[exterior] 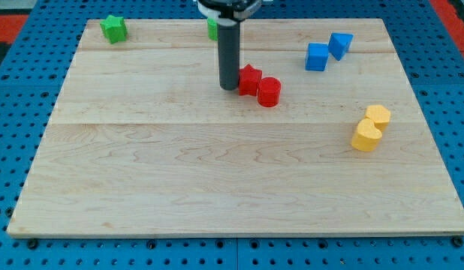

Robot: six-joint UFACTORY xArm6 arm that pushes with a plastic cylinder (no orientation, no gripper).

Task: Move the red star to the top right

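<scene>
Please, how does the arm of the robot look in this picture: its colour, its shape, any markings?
Only its end shows: a straight, round, dark grey rod with a smooth matt surface, hanging from a black and silver-white mount cut off at the view's top. My tip is the rod's flat lower end. No cables, markings or pincer are visible.

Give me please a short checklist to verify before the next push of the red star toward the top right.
1. My tip is against the red star, on its left side in the view: ok.
2. Tip is also below the star, for a push toward the view's top: not ok.
3. Red cylinder is out of the way: not ok, it touches the star on the right.
4. Two blue blocks leave the top right corner free: cannot tell.
5. Yellow blocks are clear of the path: ok.
6. Green block behind the rod: partly hidden, shape cannot tell.
</scene>
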